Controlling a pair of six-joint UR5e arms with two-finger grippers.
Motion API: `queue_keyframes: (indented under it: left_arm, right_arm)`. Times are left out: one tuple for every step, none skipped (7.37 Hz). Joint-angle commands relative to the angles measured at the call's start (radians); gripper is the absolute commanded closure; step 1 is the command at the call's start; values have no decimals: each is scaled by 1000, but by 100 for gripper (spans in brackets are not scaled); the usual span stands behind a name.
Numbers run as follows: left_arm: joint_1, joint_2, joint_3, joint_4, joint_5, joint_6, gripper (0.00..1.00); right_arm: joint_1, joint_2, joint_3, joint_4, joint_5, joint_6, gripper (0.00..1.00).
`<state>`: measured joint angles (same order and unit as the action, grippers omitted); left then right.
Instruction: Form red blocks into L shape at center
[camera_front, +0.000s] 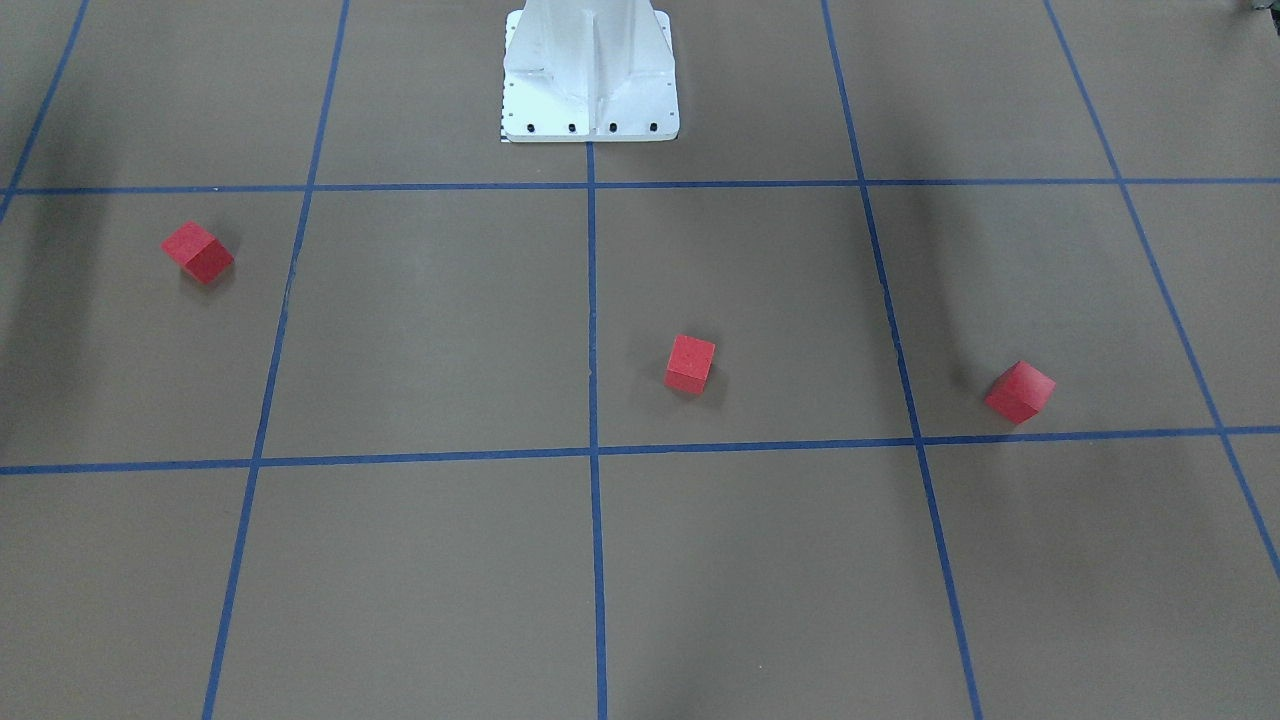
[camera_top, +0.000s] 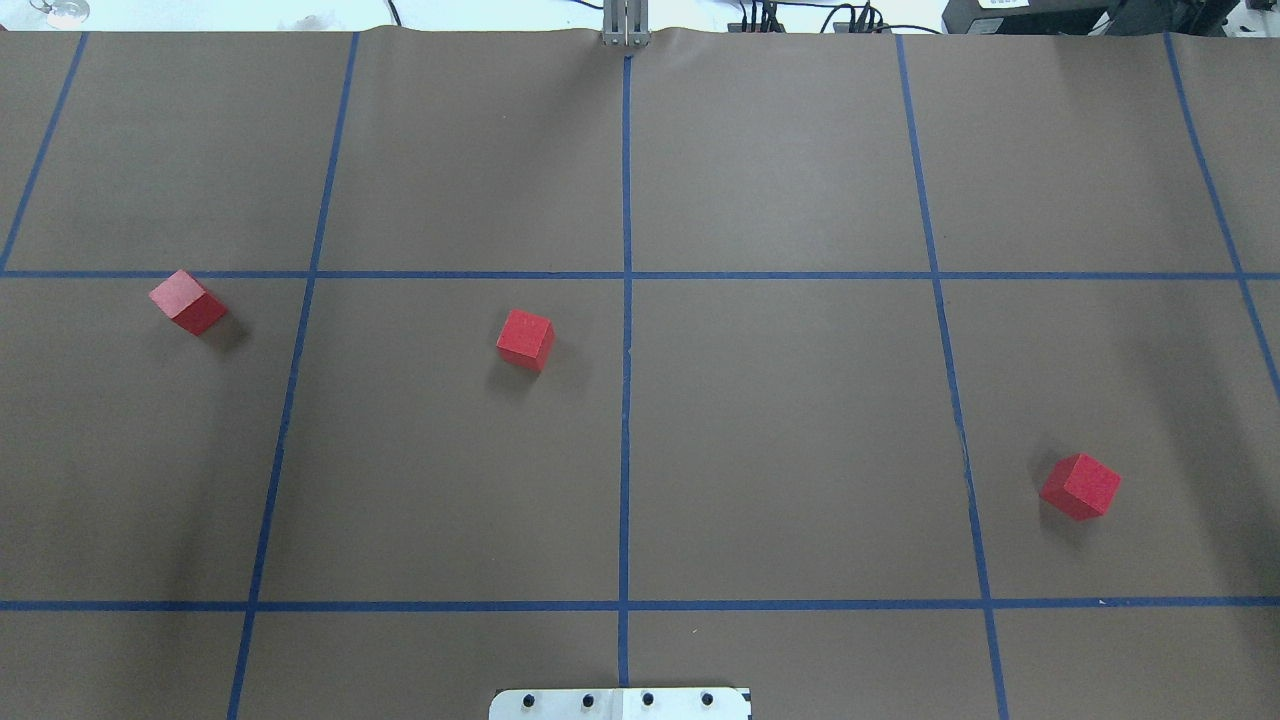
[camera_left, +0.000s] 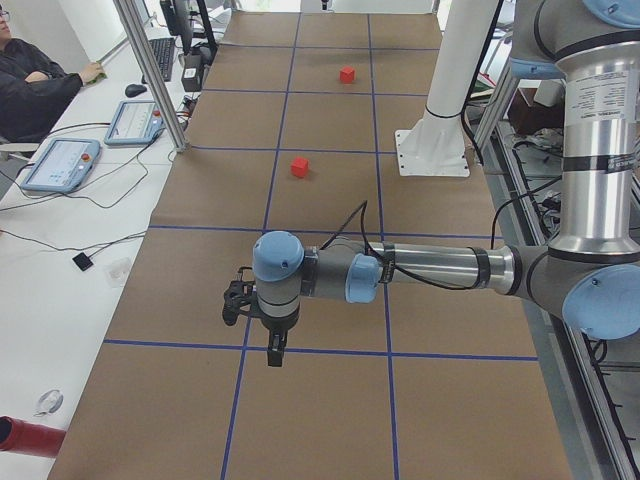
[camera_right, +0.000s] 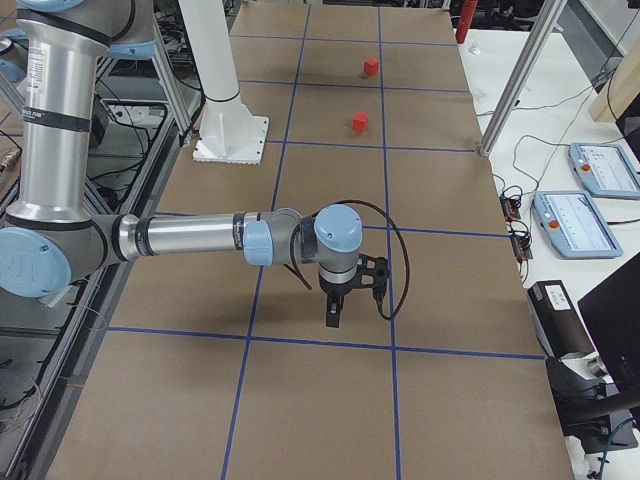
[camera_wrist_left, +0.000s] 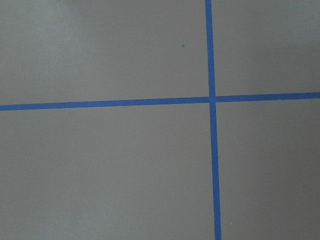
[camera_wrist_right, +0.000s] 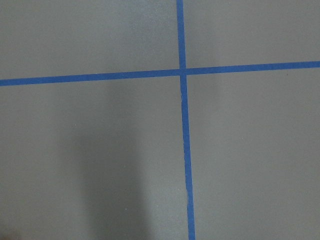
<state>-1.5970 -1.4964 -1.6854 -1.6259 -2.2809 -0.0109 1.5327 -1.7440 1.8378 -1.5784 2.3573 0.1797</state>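
Three red blocks lie apart on the brown floor. In the overhead view one block (camera_top: 187, 301) is at the far left, one (camera_top: 525, 339) is just left of the middle line, and one (camera_top: 1080, 486) is at the right. The middle block also shows in the front view (camera_front: 690, 363), near the centre crossing (camera_front: 593, 452). My left gripper (camera_left: 272, 352) shows only in the left side view and hangs over the floor. My right gripper (camera_right: 333, 315) shows only in the right side view. I cannot tell whether either is open or shut. Both wrist views show only floor and tape.
The white robot base (camera_front: 590, 75) stands at the table's robot side on the middle line. Tablets (camera_left: 62, 160) and cables lie on the side bench, where an operator (camera_left: 35, 85) sits. An aluminium post (camera_left: 150, 70) stands at the floor's edge.
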Motion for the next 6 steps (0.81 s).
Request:
queue_keyframes:
  left_arm:
    - [0, 1, 0, -5, 1, 3, 0]
    - [0, 1, 1, -5, 1, 0, 0]
    - [0, -1, -2, -8, 1, 0, 0]
    - [3, -2, -4, -14, 0, 3, 0]
    - [12, -11, -7, -20, 1, 2, 0]
    - [17, -27, -10, -94, 0, -1, 0]
  right_arm:
    - [7, -2, 1, 0, 7, -2, 1]
    - [7, -2, 0, 5, 7, -2, 0]
    - [7, 0, 0, 6, 7, -2, 0]
    - [7, 1, 0, 9, 8, -2, 0]
    - [6, 6, 1, 11, 8, -2, 0]
    - [6, 14, 1, 12, 7, -2, 0]
